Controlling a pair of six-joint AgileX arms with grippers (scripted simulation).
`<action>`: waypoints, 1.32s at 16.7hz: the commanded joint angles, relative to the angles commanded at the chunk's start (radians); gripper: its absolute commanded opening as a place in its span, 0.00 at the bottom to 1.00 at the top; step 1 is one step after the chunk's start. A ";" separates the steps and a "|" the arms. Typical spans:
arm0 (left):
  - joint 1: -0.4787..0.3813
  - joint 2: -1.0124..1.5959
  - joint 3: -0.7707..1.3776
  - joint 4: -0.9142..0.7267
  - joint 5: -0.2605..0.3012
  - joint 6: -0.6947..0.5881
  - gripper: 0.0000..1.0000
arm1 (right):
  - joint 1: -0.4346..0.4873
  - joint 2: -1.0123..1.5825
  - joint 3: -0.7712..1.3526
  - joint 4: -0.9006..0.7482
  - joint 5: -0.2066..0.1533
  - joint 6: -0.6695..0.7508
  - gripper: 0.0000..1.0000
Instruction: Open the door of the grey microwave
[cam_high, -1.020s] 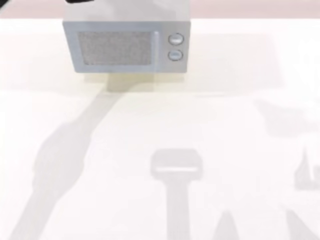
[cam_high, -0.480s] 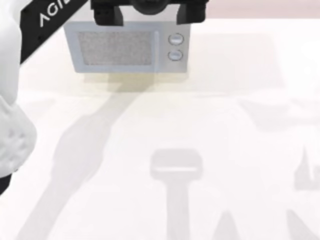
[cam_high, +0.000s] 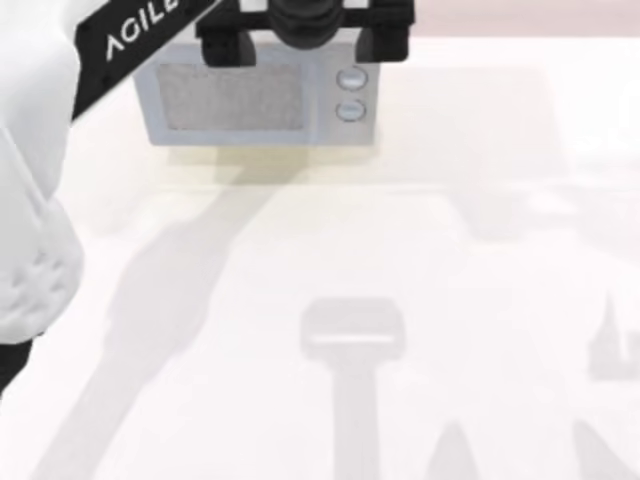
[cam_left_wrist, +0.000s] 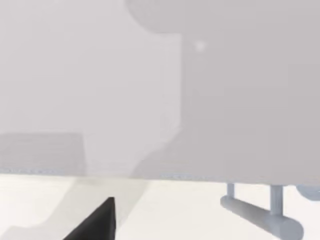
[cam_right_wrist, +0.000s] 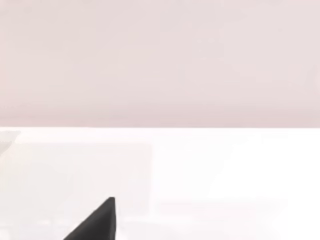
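With the left gripper (cam_high: 305, 35) poised over the grey microwave (cam_high: 258, 95) at the table's (cam_high: 450, 300) far edge, jaws' state untellable, the shut door (cam_high: 232, 97) could stay closed if they miss its handle (cam_left_wrist: 260, 217).

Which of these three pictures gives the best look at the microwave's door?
The top view: the door shows its speckled window, shut, though the left arm's wrist covers its upper edge. The left wrist view shows mostly the microwave's grey body up close, with the door's handle at the lower right. The right wrist view shows none of it.

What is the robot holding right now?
Nothing that shows. The left arm hangs over the microwave; its door looks shut and its handle untouched.
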 joint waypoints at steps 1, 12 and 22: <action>0.007 0.012 -0.020 0.035 0.003 0.007 1.00 | 0.000 0.000 0.000 0.000 0.000 0.000 1.00; 0.020 0.036 -0.057 0.098 0.009 0.019 0.62 | 0.000 0.000 0.000 0.000 0.000 0.000 1.00; 0.020 0.036 -0.057 0.098 0.009 0.019 0.00 | 0.000 0.000 0.000 0.000 0.000 0.000 1.00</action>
